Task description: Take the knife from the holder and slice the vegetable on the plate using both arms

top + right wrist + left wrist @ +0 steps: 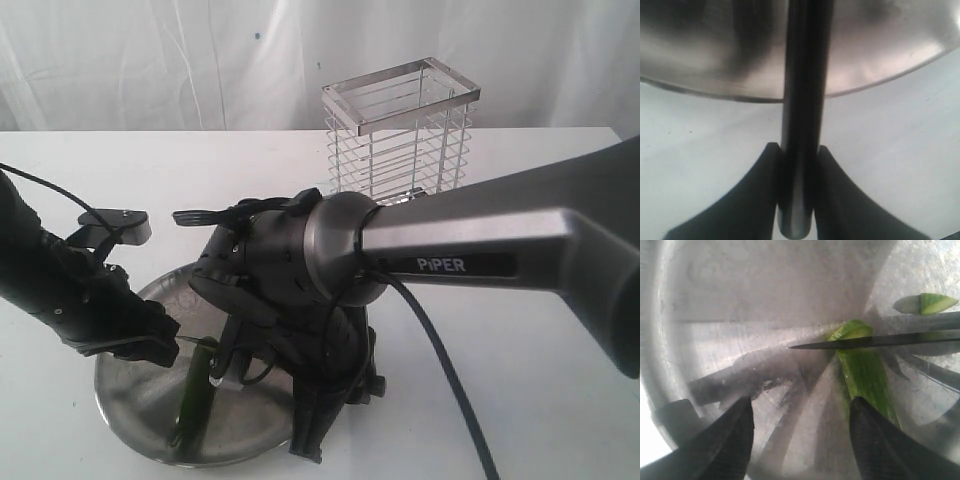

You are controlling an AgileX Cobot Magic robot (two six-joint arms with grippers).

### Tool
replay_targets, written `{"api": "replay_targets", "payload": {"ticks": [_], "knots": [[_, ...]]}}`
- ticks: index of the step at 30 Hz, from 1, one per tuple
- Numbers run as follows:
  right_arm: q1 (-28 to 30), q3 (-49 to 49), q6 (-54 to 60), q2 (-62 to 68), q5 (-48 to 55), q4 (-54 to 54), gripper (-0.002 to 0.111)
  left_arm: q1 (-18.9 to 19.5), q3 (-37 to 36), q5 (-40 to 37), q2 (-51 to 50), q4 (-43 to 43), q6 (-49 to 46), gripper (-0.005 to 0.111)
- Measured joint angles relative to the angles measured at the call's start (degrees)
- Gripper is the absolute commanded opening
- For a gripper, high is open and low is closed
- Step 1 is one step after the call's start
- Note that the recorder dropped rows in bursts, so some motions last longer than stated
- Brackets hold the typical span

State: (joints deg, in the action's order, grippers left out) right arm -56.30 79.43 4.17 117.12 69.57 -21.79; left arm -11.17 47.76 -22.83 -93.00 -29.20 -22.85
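Note:
The steel plate (130, 400) lies at the front left, and the green vegetable (195, 392) rests on it. In the left wrist view the dark blade of the knife (875, 341) lies across the far end of the vegetable (865, 372). A cut green piece (932, 302) sits just beyond the blade. My left gripper (802, 405) hangs open low over the plate (740, 300), one finger (880, 440) over the vegetable's near end. My right gripper (799, 150) is shut on the knife's black handle (802, 100) at the plate's rim (715, 91).
The wire holder (400, 130) stands empty at the back of the white table (540, 400). The bulky right arm (470, 250) reaches across the middle and hides the plate's right side. A white curtain hangs behind.

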Motion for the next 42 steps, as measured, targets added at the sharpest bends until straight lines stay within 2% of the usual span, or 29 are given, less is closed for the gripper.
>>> {"api": "replay_targets", "payload": {"ticks": [18, 31, 42], "knots": [[-1.3, 1.7, 2.5, 1.8, 0.1, -1.4, 0.0, 0.0, 0.0, 0.7, 0.0, -0.6, -0.1, 0.06], [-1.4, 4.4, 2.9, 3.2, 0.1, -1.5, 0.0, 0.0, 0.0, 4.7, -0.1, -1.0, -0.1, 0.06], [-1.7, 4.4, 2.9, 3.2, 0.1, -1.5, 0.0, 0.0, 0.0, 8.3, -4.2, -1.0, -0.1, 0.06]]}}
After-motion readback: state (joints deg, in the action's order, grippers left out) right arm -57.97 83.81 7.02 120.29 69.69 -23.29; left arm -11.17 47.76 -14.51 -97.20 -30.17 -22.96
